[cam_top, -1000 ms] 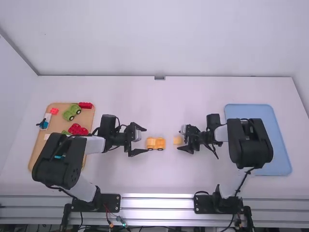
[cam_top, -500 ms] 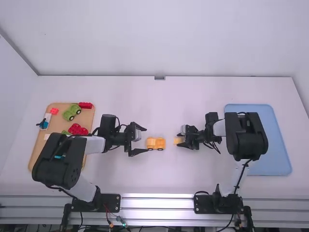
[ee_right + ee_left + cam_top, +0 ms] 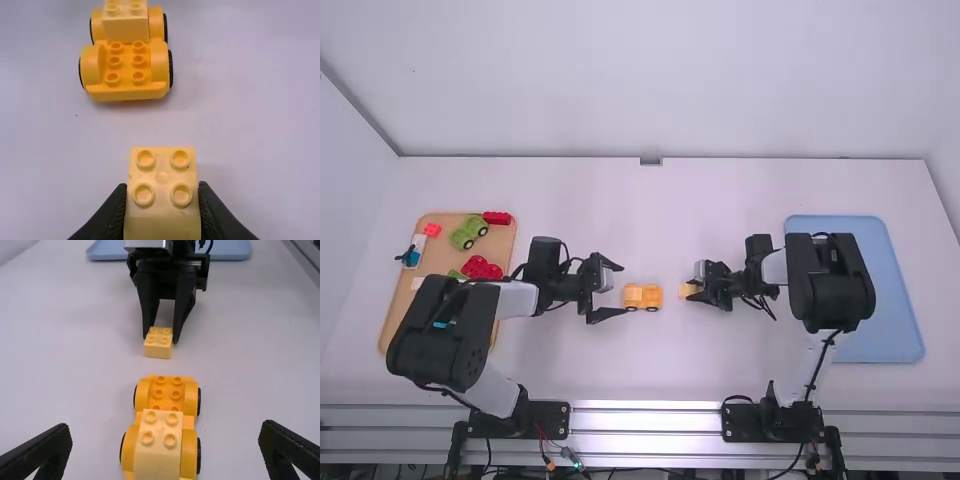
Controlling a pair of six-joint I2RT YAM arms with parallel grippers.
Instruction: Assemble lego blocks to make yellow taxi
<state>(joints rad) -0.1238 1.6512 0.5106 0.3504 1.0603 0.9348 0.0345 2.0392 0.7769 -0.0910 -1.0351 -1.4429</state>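
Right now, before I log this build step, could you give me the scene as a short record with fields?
Build: yellow wheeled base, on the table between the two grippers
Already mounted: pale yellow block, on the end nearer the left gripper
Bare studs: on the base's other end
Left gripper: open, holding nothing
Right gripper: closed on a loose pale yellow block
Held block: apart from the base

Pale-yellow block (image 3: 162, 192) clasped in right gripper (image 3: 693, 287), studs up; yellow wheeled base (image 3: 125, 92) nearby, second block (image 3: 125, 25) mounted atop.
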